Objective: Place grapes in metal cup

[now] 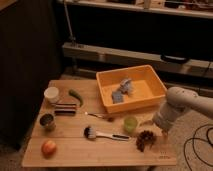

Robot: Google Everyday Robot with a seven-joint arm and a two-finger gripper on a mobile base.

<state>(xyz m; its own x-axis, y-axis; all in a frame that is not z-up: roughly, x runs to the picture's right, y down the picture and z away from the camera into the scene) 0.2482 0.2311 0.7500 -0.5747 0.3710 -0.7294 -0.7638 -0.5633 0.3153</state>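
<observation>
The robot's white arm (182, 107) reaches in past the right front corner of the orange-yellow plastic bin (140, 102). Its gripper (150, 124) is dim and hard to make out, jaws spread wide, holding nothing. The dark reddish-purple bunch of grapes (146, 140) lies in front of the bin, just beneath the gripper. The short grey metal cup (47, 121) stands well left of the bin.

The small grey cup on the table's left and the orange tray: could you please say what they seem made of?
The metal cup looks like dull, unpainted grey metal, judging by its matte grey wall. The tray is probably plastic: uniform orange, smooth moulded rim. The gripper hovers just above the grapes.
</observation>
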